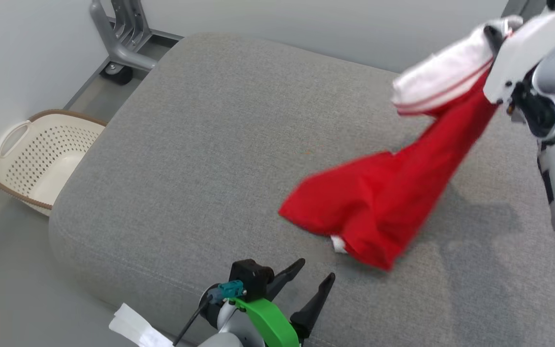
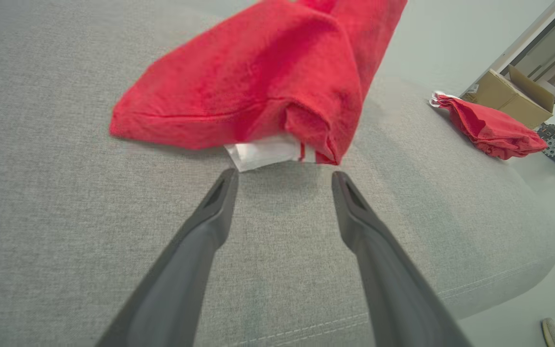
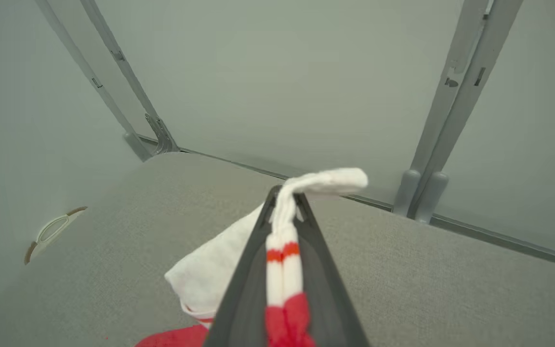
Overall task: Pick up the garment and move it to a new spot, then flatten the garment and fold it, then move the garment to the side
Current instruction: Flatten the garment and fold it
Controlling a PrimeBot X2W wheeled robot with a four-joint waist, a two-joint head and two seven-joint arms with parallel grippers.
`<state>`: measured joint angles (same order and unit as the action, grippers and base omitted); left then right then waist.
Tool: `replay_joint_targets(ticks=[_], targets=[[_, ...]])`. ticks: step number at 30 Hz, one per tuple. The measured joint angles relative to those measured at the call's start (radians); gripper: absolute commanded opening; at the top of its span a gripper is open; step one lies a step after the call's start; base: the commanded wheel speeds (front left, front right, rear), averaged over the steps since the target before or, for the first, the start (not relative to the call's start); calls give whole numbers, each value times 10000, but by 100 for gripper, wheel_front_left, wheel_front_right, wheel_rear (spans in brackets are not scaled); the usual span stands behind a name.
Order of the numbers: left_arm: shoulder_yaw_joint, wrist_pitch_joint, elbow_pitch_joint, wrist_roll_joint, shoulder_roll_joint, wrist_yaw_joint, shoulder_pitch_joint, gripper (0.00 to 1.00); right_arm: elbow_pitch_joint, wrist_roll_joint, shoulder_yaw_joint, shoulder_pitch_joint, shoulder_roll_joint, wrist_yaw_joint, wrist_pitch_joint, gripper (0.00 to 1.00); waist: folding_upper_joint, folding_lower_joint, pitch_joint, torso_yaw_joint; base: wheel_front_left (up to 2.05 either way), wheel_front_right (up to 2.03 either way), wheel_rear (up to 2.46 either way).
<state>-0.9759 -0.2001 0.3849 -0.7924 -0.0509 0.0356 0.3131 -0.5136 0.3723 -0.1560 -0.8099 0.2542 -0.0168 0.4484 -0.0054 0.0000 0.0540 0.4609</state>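
The garment (image 1: 393, 193) is red with white-and-red striped trim. It hangs slantwise from my right gripper (image 1: 492, 36) at the upper right, and its lower end rests on the grey cushion (image 1: 210, 144). In the right wrist view that gripper (image 3: 284, 193) is shut on the garment's striped trim (image 3: 284, 246). My left gripper (image 1: 316, 270) is open at the cushion's near edge. In the left wrist view it (image 2: 283, 174) stands just short of the garment's low folded end (image 2: 258, 82), with nothing between its fingers. No lettering shows.
A smaller bunched red piece (image 2: 489, 127) lies near the cushion's far right edge, with a cardboard box (image 2: 508, 91) behind it. A cream perforated basket (image 1: 41, 154) stands on the floor to the left. A grey wheeled metal frame (image 1: 123, 43) is by the back wall.
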Motion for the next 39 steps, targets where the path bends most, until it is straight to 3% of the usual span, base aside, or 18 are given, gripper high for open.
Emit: replay_joint_targets(ticks=[8, 18, 27, 34, 39], targets=[[153, 8, -54, 4, -169, -75, -105, 100, 410, 445, 593, 2035, -261, 324, -857, 0, 0, 0, 123, -644, 0, 0, 0], [698, -6, -456, 96, -543, -330, 356, 100, 1127, 581, 1860, 4747, -186, 1124, -2644, 0, 1, 0, 575, -1821, 0, 0, 0], [1246, 50, -1026, 412, -920, -579, 1631, 100, 1216, 589, 2182, 6572, -1147, 1246, -4132, 0, 0, 0, 1222, -2878, 0, 0, 0], [1246, 849, -844, 662, -955, -644, 2771, 100, 1005, 556, 1860, 6974, -2092, 1250, -5120, 0, 0, 0, 1761, -3633, 0, 0, 0], [1062, 1463, -355, 681, -1264, -617, 3111, 100, 984, 477, 1402, 6926, -2121, 1239, -5611, 0, 0, 0, 2060, -4157, 0, 0, 0]])
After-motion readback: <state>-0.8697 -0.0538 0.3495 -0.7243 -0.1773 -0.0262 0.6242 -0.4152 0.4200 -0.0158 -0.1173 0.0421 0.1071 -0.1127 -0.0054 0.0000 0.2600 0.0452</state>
